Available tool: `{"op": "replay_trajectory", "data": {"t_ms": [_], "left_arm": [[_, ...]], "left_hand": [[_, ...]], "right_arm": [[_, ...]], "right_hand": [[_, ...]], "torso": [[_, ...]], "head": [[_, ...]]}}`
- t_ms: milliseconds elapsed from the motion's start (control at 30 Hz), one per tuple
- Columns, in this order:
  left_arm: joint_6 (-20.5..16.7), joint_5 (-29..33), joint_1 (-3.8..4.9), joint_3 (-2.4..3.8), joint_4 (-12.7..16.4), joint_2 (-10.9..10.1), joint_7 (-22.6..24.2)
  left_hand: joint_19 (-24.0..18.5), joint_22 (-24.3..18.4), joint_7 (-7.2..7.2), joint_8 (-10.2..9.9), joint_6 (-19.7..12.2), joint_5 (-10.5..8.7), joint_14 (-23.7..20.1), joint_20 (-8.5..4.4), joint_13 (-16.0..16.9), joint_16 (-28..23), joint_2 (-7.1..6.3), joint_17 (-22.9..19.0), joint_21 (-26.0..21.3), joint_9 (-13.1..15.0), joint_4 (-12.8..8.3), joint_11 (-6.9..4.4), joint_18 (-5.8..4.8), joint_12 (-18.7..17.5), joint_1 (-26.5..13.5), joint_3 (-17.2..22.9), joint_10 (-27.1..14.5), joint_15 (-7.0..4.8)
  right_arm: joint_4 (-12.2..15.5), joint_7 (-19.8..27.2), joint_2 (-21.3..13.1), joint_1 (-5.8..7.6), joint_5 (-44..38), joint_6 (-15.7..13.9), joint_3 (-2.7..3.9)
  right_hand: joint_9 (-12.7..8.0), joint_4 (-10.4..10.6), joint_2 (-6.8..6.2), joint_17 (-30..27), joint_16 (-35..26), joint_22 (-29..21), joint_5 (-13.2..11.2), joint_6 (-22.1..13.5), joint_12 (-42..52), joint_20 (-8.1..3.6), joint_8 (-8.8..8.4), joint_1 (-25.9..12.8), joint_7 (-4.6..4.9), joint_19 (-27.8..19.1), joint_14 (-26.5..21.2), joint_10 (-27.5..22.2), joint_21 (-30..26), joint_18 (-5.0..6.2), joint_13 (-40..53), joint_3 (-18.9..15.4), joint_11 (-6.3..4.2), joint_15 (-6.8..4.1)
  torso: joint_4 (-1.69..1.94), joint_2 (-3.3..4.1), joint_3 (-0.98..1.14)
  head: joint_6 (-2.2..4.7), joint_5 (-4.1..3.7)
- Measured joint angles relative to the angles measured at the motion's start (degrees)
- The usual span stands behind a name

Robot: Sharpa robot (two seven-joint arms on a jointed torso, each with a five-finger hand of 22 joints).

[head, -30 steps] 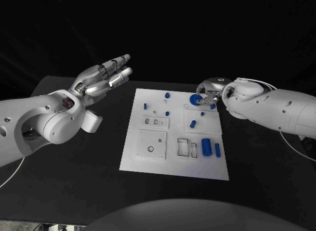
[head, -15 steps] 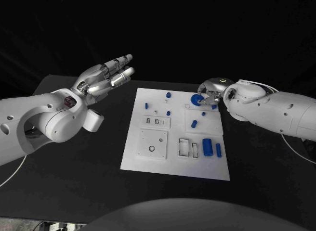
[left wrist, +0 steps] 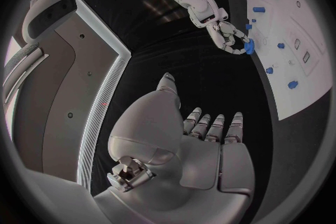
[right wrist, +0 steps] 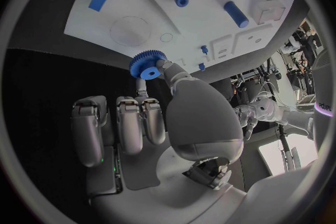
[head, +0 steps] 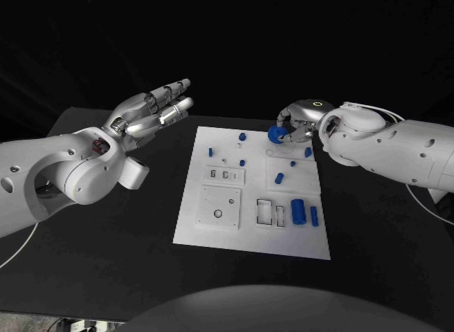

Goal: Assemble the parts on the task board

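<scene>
Two white arms reach over the black surface [head: 107, 263] — between them lies the task board [head: 249, 235]. Left hand [head: 152, 111] hovers beside it, fingers straight and apart, holding nothing. Right hand [head: 292, 128] pinches a blue gear [right wrist: 148, 64] above the board's far edge.

A black counter [head: 97, 235] is being lit dimly from above. Past the fingertips of the left hand [head: 150, 109], the counter's far edge is being swallowed by an unlit black background. To the side of that hand, in the left wrist view, a grey-brown wall panel [left wrist: 59, 84] is being edged by a pale lit strip [left wrist: 105, 106]. Beside the right hand [right wrist: 161, 140], a bright pale patch [right wrist: 283, 159] is being shown, too blurred to be identified.
</scene>
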Motion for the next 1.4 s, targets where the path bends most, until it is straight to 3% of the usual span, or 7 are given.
{"op": "replay_trajectory", "data": {"t_ms": [233,400,767,1033,1400], "left_arm": [[0.27,-0.07,0.00,0.00,-0.07,0.23,-0.25],[0.32,-0.49,0.00,0.00,-0.08,0.24,-0.31],[0.33,-1.11,0.01,0.01,0.05,0.09,-0.39],[0.33,-1.32,0.01,0.01,0.10,0.14,-0.42],[0.33,-1.41,0.01,0.02,0.37,0.24,-0.63]], "left_hand": [[0.00,0.00,0.81,0.46,0.81,0.00,-0.20,0.00,0.00,0.00,0.24,-0.04,0.00,0.00,0.00,0.21,0.00,0.00,0.24,-0.31,0.21,0.20],[0.00,0.00,0.89,0.46,0.89,0.00,-0.20,0.00,0.00,0.00,0.24,-0.04,0.00,0.01,0.00,0.20,0.00,0.00,0.24,-0.31,0.21,0.20],[0.00,0.00,0.88,0.46,0.89,0.00,-0.20,0.00,0.00,0.00,0.24,-0.03,0.21,0.05,0.00,0.40,0.00,0.00,0.24,-0.31,0.00,0.20],[0.00,0.00,0.88,0.46,0.89,0.00,-0.20,0.00,0.00,0.00,0.24,-0.03,0.21,0.08,0.00,0.41,0.00,0.00,0.23,-0.31,0.00,0.20],[0.21,0.00,1.29,0.69,1.30,0.28,0.00,0.20,0.00,0.00,0.17,-0.02,0.21,0.12,0.00,0.66,0.00,0.00,0.78,-0.31,0.16,0.40]], "right_arm": [[-0.68,0.07,3.87,0.22,0.47,1.33,-0.04],[-2.60,0.37,6.67,0.11,0.82,2.11,-0.02],[-6.08,1.12,11.59,-0.84,1.52,2.95,0.07],[-7.03,1.38,13.12,-1.36,1.73,3.52,0.11],[-7.97,1.27,13.65,-1.68,1.79,4.11,0.15]], "right_hand": [[-0.24,0.29,-0.07,0.02,0.00,0.00,0.00,0.50,0.00,0.00,-0.45,-0.07,0.11,0.00,0.00,0.00,0.00,0.00,0.00,0.29,0.00,0.00],[-0.40,0.45,-0.07,0.05,0.00,0.00,-0.01,0.74,0.00,0.00,-0.68,-0.07,0.28,0.00,0.00,0.00,0.00,0.00,0.00,0.45,0.00,0.00],[-0.51,0.46,-0.23,0.04,0.00,-0.01,-0.05,1.23,0.00,0.00,-1.05,-0.23,0.18,0.00,0.00,0.00,0.00,0.00,0.00,0.45,0.00,0.00],[-0.88,0.30,-0.38,0.03,0.00,-0.01,-0.15,1.25,0.00,0.00,-1.32,-0.38,0.17,0.00,0.00,0.00,0.00,0.00,-0.01,0.93,0.00,0.00],[-3.04,0.26,-0.38,0.02,0.00,-0.02,-0.38,1.29,0.00,0.00,-4.99,-0.38,0.12,0.00,0.00,0.20,-0.67,0.00,-0.01,2.48,0.24,0.00]], "torso": [[0.10,0.12,0.05],[0.25,0.19,0.08],[0.98,0.41,-0.03],[0.99,0.41,-0.05],[0.88,0.30,-0.02]], "head": [[0.01,0.09],[0.01,0.26],[0.01,0.04],[0.01,0.25],[0.01,0.20]]}}
